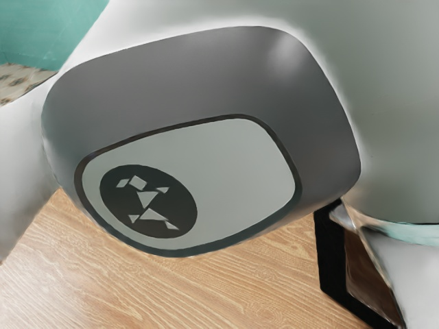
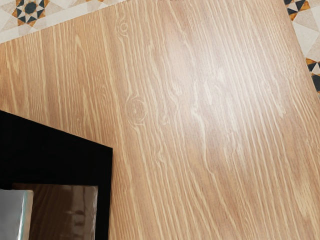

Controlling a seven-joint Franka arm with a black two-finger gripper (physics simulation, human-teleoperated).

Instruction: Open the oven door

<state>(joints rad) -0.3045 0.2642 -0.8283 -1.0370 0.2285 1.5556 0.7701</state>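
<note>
Black, angular oven frame [image 2: 60, 155] borders a glossy brown panel [image 2: 67, 212]

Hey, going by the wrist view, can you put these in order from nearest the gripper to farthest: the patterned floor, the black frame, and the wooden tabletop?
1. Black frame: nearest, overlapping part of the wood.
2. Wooden tabletop: next, behind the frame and spreading out beside it.
3. Patterned floor: farthest, past the wood's edges.
</note>
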